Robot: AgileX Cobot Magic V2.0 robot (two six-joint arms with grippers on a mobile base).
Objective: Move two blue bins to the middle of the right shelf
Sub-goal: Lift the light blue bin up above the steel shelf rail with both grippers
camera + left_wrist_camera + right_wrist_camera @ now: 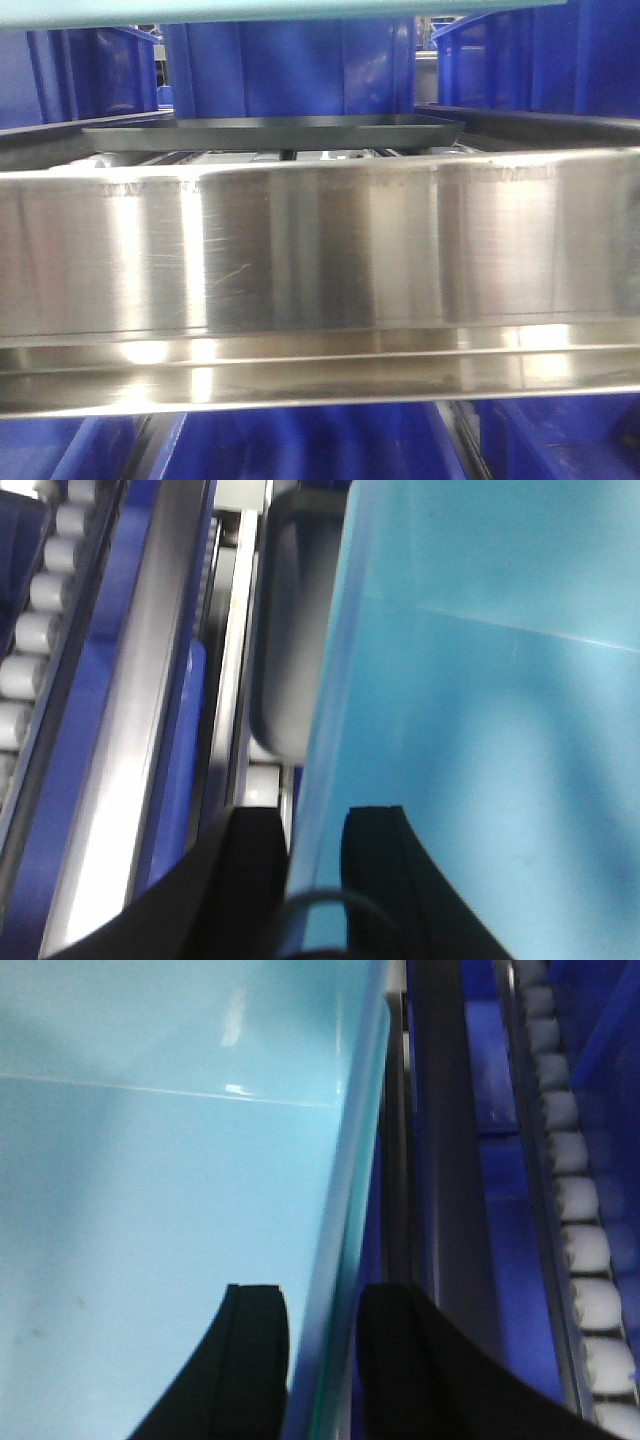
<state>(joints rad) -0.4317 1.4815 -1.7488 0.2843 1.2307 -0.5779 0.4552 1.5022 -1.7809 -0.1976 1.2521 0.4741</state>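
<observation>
A pale blue bin (480,680) fills most of the left wrist view and also the right wrist view, where the bin (150,1160) is seen from its other side. I cannot tell whether it is one bin or two nested. My left gripper (315,820) is shut on its left wall, one black finger inside and one outside. My right gripper (323,1295) holds the right wall the same way. In the front view only the bin's pale edge (250,10) shows along the top, above the shiny steel rail of the right shelf middle (320,250).
A dark grey tray (270,132) lies on the shelf level behind the rail; its corner (290,630) sits close to the bin's left wall. Dark blue bins (290,70) stand behind and below. White roller tracks (30,630) (575,1190) run along both sides.
</observation>
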